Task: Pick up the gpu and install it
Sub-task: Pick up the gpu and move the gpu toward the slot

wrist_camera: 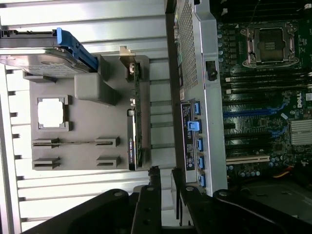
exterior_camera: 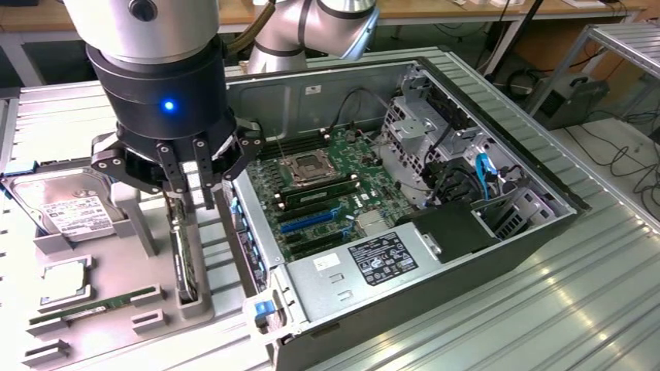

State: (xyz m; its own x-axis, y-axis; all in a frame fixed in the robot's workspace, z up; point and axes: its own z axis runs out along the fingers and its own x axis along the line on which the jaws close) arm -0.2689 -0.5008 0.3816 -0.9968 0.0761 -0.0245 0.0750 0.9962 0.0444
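The gpu (exterior_camera: 184, 263) is a thin dark card standing on edge in a slot of the grey parts holder (exterior_camera: 139, 212), to the exterior view's left of the open computer case (exterior_camera: 515, 232). My gripper (exterior_camera: 193, 197) hangs above and just to the right of the card's near end, fingers apart, nothing between them. In the wrist view the gpu (wrist_camera: 139, 131) shows edge-on, with its metal bracket at the far end. The gripper (wrist_camera: 165, 170) lines up just off the card's near end, and there is a visible gap between its two fingers (wrist_camera: 155, 195).
The holder (wrist_camera: 92, 129) also carries a silver hard drive (exterior_camera: 62, 205), a processor chip (exterior_camera: 64, 278) and a green RAM stick (exterior_camera: 93, 305). The motherboard (exterior_camera: 320, 193) lies inside the case, with blue and black expansion slots (exterior_camera: 309, 220). The case wall (wrist_camera: 187, 58) stands close beside the gpu.
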